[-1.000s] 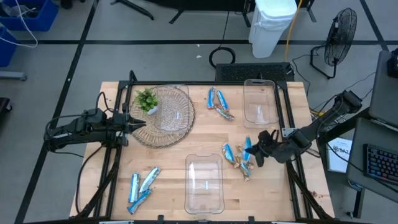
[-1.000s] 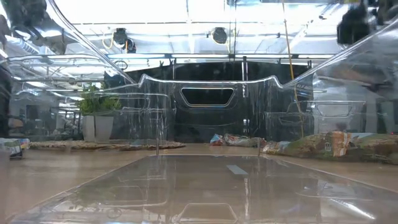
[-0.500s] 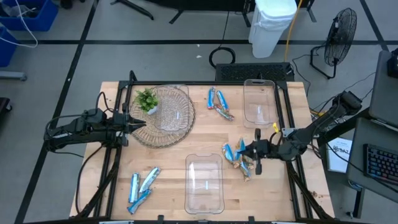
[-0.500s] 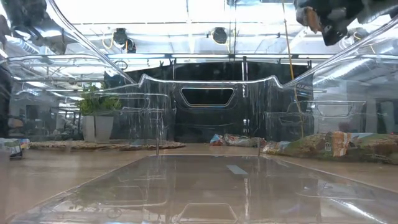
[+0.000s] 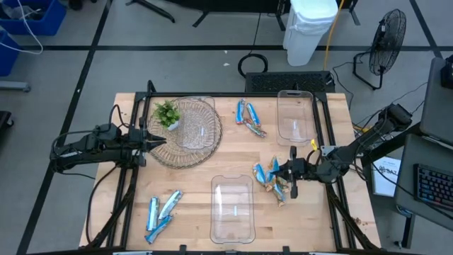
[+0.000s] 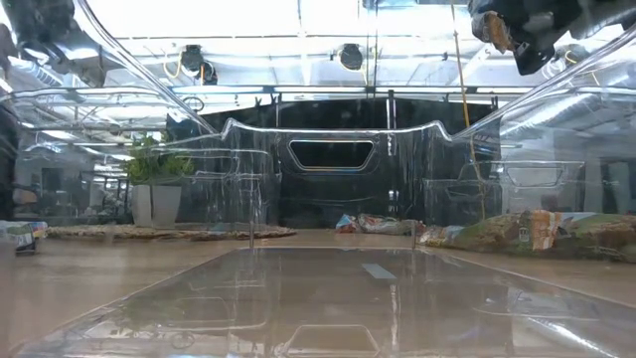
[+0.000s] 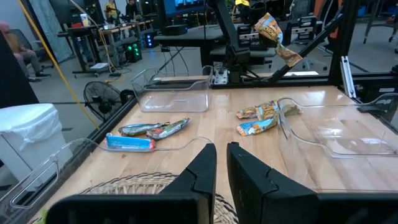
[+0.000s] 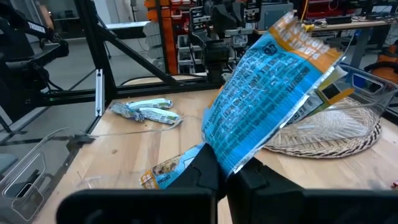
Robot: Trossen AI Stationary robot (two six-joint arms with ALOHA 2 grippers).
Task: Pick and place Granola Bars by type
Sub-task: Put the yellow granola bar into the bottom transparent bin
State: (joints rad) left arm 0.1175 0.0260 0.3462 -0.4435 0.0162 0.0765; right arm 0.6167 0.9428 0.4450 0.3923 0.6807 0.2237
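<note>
My wooden bench (image 5: 198, 185) carries a wicker tray (image 5: 185, 150), three clear bins (image 5: 232, 210) (image 5: 295, 117), and granola bars in three clumps: rear-centre (image 5: 249, 119), right (image 5: 269, 180), front-left (image 5: 160, 212).

Low view: right pincer (image 6: 517, 35) cut off by top edge, its bar barely showing; clear tray (image 6: 328, 288) wall blurs most of the worktop behind it; bars (image 6: 373, 225) beyond the tray too small to tell type; high view: bar in the right pincer (image 5: 291, 173) too small to make out.
</note>
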